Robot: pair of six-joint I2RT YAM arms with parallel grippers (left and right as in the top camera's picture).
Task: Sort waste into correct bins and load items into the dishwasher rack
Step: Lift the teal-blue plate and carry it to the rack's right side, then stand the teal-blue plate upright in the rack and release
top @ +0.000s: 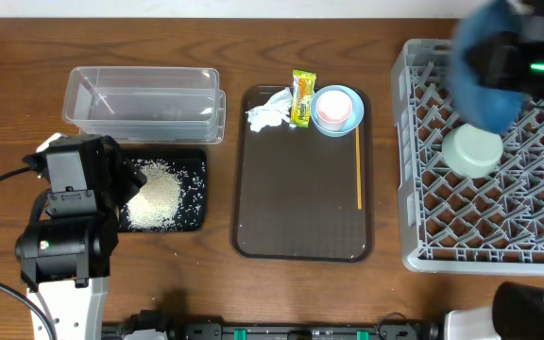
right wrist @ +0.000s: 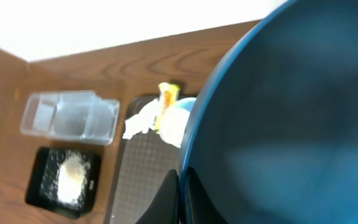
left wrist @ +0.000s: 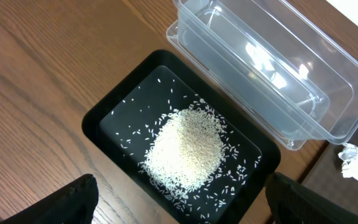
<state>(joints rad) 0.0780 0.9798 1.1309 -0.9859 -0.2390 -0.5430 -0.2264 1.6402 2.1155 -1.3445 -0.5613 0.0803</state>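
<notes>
My right gripper point(right wrist: 184, 194) is shut on the rim of the dark-blue plate point(right wrist: 291, 118), which fills most of the right wrist view. From overhead the plate point(top: 484, 76) hangs blurred over the far side of the grey dishwasher rack point(top: 407, 142). One pale mint bowl point(top: 472, 151) lies upside down in the rack. My left gripper point(left wrist: 185, 210) stands open above the left edge of the black tray point(left wrist: 95, 121), which holds a heap of rice point(left wrist: 185, 148). The clear container point(top: 144, 102) is behind it. On the brown tray lie the tissue point(top: 267, 111), wrapper point(top: 302, 98), pink cup point(top: 333, 107) inside a light-blue bowl point(top: 350, 118), and orange stick point(top: 359, 165).
The brown serving tray point(top: 300, 203) sits mid-table between the bins and the rack. My left arm's body point(top: 64, 236) covers the table's front left and overlaps the black tray's left end. A cable runs off at the left edge.
</notes>
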